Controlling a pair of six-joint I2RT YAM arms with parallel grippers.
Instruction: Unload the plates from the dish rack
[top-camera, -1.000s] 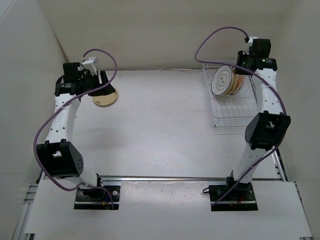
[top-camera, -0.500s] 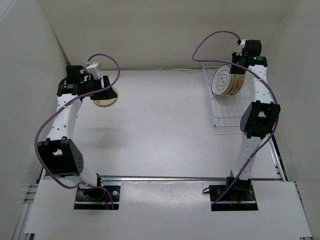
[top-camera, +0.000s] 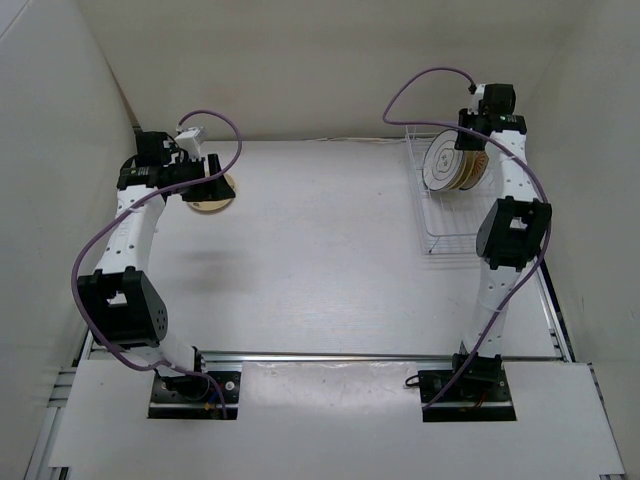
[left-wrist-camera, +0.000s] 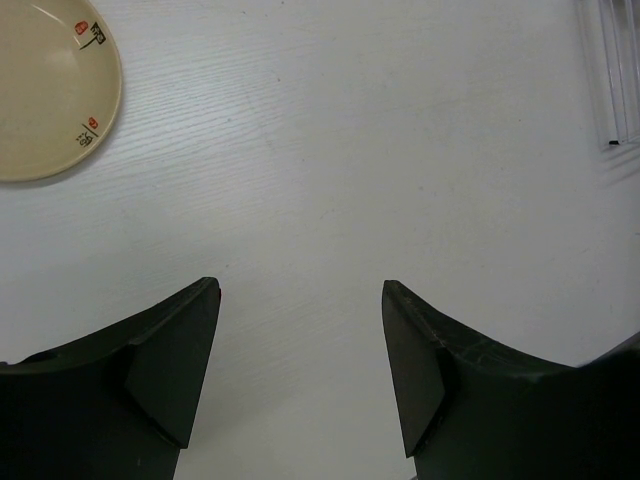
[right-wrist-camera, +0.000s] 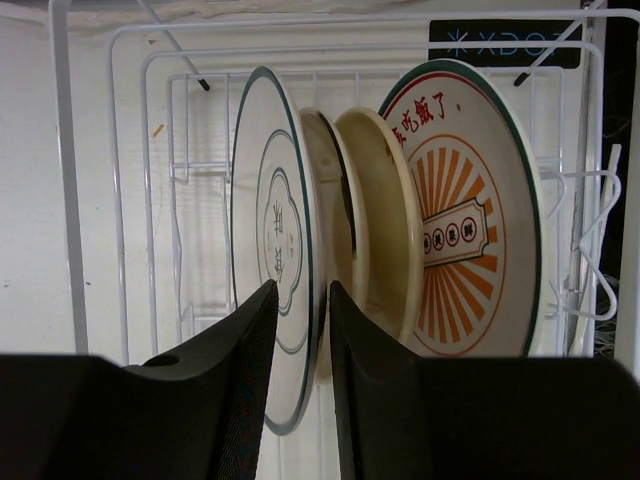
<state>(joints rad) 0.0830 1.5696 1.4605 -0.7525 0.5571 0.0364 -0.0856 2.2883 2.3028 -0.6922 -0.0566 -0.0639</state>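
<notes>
So far you have one plate out: a cream plate with small red marks (left-wrist-camera: 45, 90) lies flat on the table (left-wrist-camera: 350, 150) at the far left, well apart from the dish rack (top-camera: 455, 225). Your left gripper (left-wrist-camera: 300, 290) hangs just beside it, jaws wide and empty.

Most of the job is left, I'd judge. The rack holds at least three plates on edge: a white plate with a green rim (right-wrist-camera: 268, 230) in front, a plain cream plate (right-wrist-camera: 385, 240) behind it (possibly two there, hard to separate), and the orange sunburst plate (right-wrist-camera: 470, 220) at the back.

Your right gripper (right-wrist-camera: 303, 290) straddles the top rim of the green-rimmed plate, one finger on each face. The jaws stand narrow, but you cannot tell from this view whether they are pinching it
</notes>
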